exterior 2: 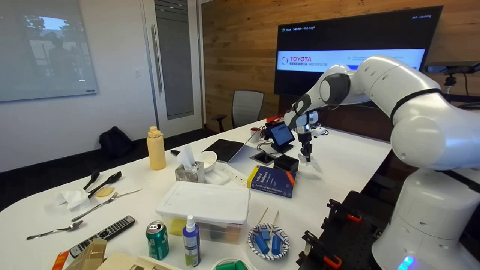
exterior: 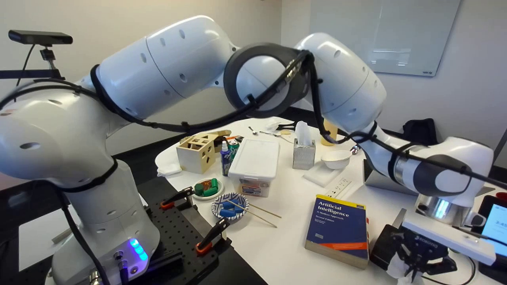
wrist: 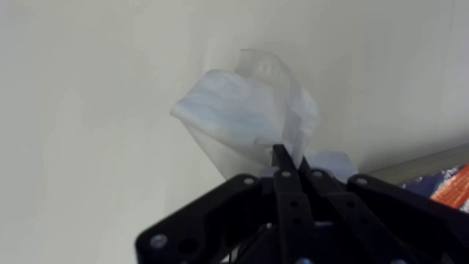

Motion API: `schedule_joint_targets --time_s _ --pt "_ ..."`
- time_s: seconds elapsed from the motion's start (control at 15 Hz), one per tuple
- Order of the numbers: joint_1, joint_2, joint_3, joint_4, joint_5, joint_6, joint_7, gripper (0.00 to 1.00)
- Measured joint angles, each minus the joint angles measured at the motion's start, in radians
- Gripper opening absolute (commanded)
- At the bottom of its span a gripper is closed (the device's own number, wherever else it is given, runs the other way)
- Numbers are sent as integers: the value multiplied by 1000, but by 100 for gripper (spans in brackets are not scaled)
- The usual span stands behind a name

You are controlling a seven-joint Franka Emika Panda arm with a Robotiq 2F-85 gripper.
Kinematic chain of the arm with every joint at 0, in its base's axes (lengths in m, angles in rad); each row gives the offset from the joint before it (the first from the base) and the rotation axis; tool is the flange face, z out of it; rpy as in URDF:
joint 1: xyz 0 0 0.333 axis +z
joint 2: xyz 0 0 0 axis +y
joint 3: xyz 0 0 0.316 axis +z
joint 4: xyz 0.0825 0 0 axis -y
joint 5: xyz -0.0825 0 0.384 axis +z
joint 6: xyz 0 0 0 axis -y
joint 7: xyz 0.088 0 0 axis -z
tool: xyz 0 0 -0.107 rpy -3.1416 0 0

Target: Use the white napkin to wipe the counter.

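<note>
The white counter (exterior: 277, 250) shows in both exterior views (exterior 2: 343, 183) and fills most of the wrist view (wrist: 91, 110). My gripper (wrist: 289, 157) is shut on the thin white napkin (wrist: 234, 110), which fans out crumpled beyond the fingertips. In an exterior view the gripper (exterior 2: 307, 159) points down over the counter beside the dark blue book, and the napkin (exterior 2: 314, 164) hangs from its tips. In an exterior view the napkin (exterior: 398, 267) also shows at the gripper (exterior: 414, 272), partly cut off by the bottom edge. I cannot tell whether the napkin touches the counter.
The dark blue book (exterior 2: 272, 180) and a black box (exterior 2: 286, 163) stand close to the gripper. A tablet (exterior 2: 282, 134) and an open laptop (exterior 2: 225, 150) are behind. A lidded bin (exterior: 254, 158), a tissue box (exterior: 304, 154) and a patterned bowl (exterior: 215, 209) stand farther off.
</note>
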Motion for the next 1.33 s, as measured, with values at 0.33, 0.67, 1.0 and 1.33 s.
schedule_joint_targets --time_s 0.33,0.67,1.0,1.33 --pt "5 -218 56 -217 45 -60 -1 1" --pt "15 -356 111 -451 106 -54 -1 1" --pt "63 -479 118 -684 126 -11 -4 2" --pt "77 -519 112 -740 126 -1 -4 1"
